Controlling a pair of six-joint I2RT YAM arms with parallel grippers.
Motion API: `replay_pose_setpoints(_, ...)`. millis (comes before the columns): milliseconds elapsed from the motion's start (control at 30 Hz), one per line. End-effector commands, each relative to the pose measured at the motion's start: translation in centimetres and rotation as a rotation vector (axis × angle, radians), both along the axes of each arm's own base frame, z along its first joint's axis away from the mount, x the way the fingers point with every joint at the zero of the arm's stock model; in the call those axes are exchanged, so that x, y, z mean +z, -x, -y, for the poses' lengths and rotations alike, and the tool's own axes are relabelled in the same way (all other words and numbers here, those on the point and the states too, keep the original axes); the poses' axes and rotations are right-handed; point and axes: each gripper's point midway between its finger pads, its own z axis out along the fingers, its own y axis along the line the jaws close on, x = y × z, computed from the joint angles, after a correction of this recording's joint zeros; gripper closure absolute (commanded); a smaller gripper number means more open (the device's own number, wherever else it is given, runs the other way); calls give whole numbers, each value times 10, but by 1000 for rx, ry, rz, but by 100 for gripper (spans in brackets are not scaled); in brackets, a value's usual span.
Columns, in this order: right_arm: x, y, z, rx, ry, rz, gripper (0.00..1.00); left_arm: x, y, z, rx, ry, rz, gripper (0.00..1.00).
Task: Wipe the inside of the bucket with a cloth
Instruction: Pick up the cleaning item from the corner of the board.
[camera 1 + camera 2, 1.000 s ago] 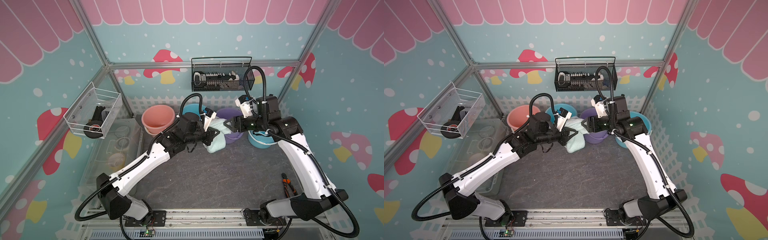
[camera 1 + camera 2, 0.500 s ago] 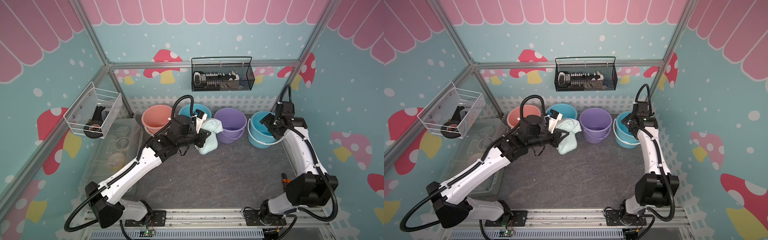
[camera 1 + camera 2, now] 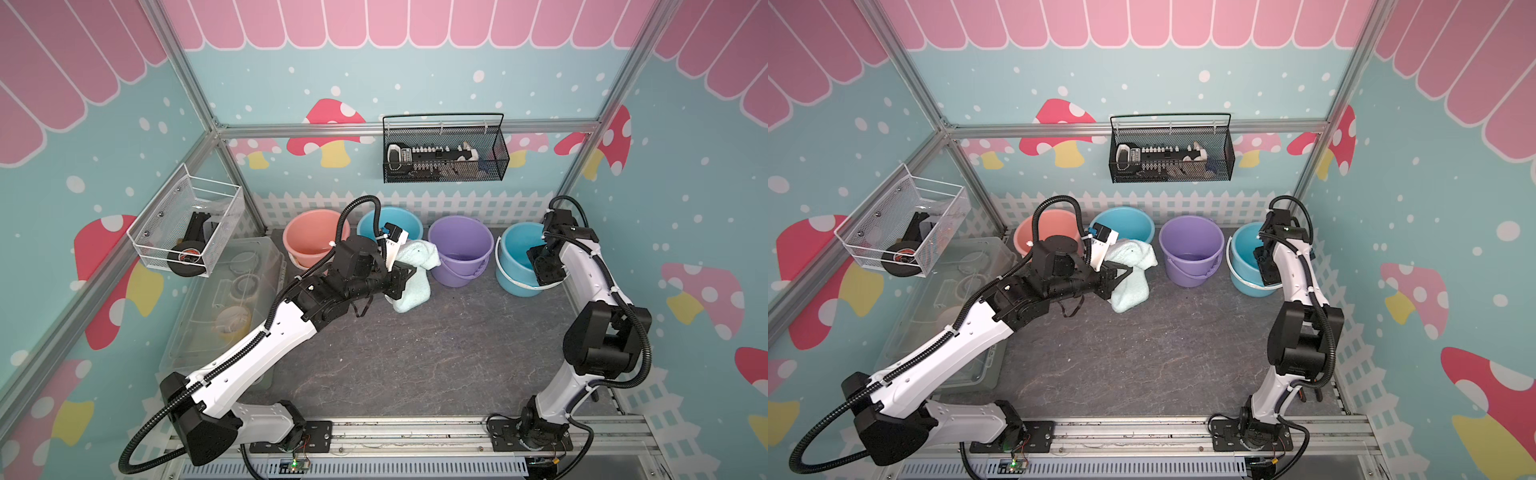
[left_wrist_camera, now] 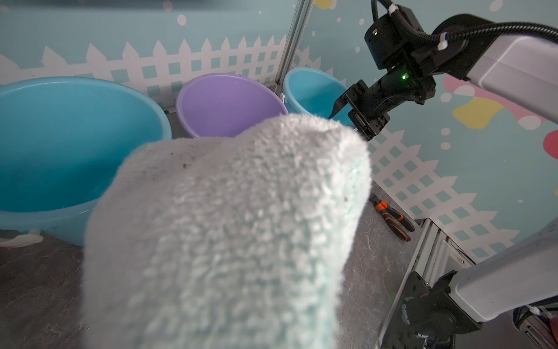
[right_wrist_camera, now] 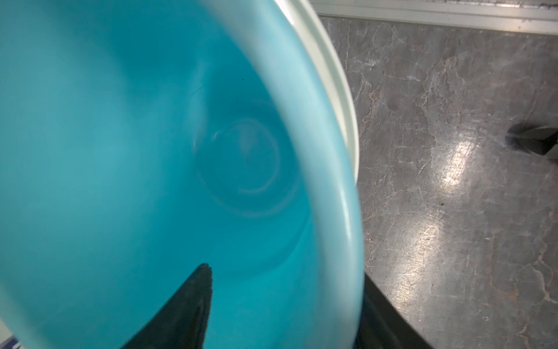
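A pale aqua cloth (image 3: 415, 266) (image 3: 1131, 270) hangs from my left gripper (image 3: 405, 277) (image 3: 1124, 274), which is shut on it, just in front of the blue basin (image 3: 409, 222) and left of the purple bucket (image 3: 459, 249). The cloth (image 4: 229, 229) fills the left wrist view and hides the jaws. My right gripper (image 3: 536, 261) (image 3: 1260, 261) (image 4: 344, 119) (image 5: 287, 272) is open at the rim of the blue bucket (image 3: 513, 270) (image 5: 120, 151) at the right. One finger (image 5: 187, 305) is inside the bucket, the other outside the rim.
A pink bucket (image 3: 313, 237) stands at the left end of the row along the back fence. A clear plastic bin (image 3: 232, 291) lies along the left wall. Orange-handled pliers (image 4: 392, 217) lie near the right wall. Wire baskets hang on the left and back walls.
My right arm has swung from beside the cloth over the purple bucket to the right blue bucket's rim. The left gripper has drawn the cloth slightly left and toward the front.
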Motion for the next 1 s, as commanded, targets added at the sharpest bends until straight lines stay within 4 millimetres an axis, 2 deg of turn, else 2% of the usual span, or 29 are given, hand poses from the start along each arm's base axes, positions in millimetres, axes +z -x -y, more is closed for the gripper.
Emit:
replay_pose_setpoints(0,-8,9,7,-93,-7,-6,49,6,2,-7,21,11,14,97)
replay_pose_setpoints(200,-2,40,22,-183,37,9,82,5,3,-10,28,13,12,97)
replay_pose_setpoints(300,3,58,28,-209,62,23,93,6,3,-10,26,15,11,97)
replay_pose_setpoints(400,13,75,32,-201,81,44,96,6,4,-9,23,18,10,97)
replay_pose_setpoints(533,35,102,31,-124,149,87,100,6,3,-15,45,10,16,98)
replay_pose_setpoints(800,39,159,-9,101,99,143,100,13,-7,-37,161,4,23,100)
replay_pose_setpoints(900,36,161,-31,271,76,188,100,17,-11,-44,196,4,24,100)
replay_pose_setpoints(967,31,157,-54,432,42,203,100,20,-14,-47,215,9,23,100)
